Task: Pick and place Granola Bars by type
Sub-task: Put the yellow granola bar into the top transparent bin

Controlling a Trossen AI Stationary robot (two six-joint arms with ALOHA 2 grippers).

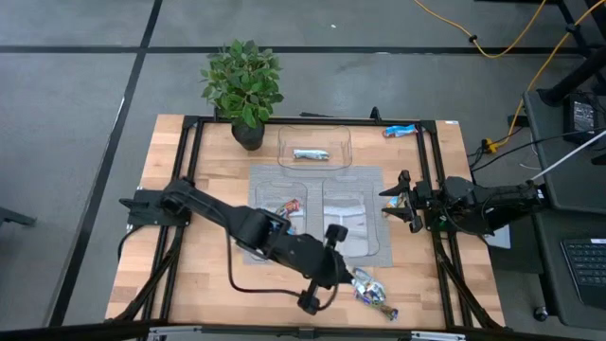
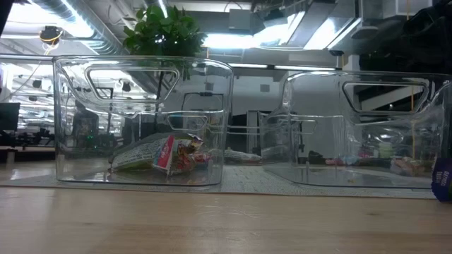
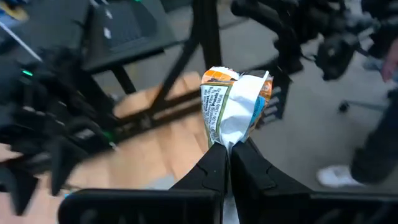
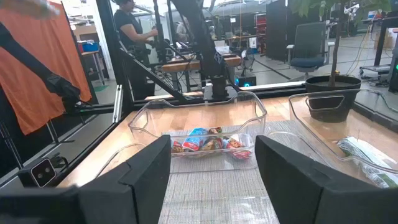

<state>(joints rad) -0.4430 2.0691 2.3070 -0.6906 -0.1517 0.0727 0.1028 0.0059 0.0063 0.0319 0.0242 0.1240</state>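
My left claw (image 3: 229, 149) is pinched fully closed on the end of a granola bar (image 3: 235, 106) with a white, orange and blue wrapper, held up near the desk's (image 1: 189, 256) front edge, right of centre; a small heap of wrapped bars (image 1: 374, 292) lies on the wood just beside it; my right claw (image 4: 211, 168) waits wide apart with nothing between its fingers at the desk's right edge, facing a clear tray (image 4: 199, 118) holding blue-and-red bars (image 4: 208, 144); a pale bar (image 1: 311, 154) rests in the rear tray (image 1: 284, 142); another bar (image 1: 400, 131) sits at the back right corner.
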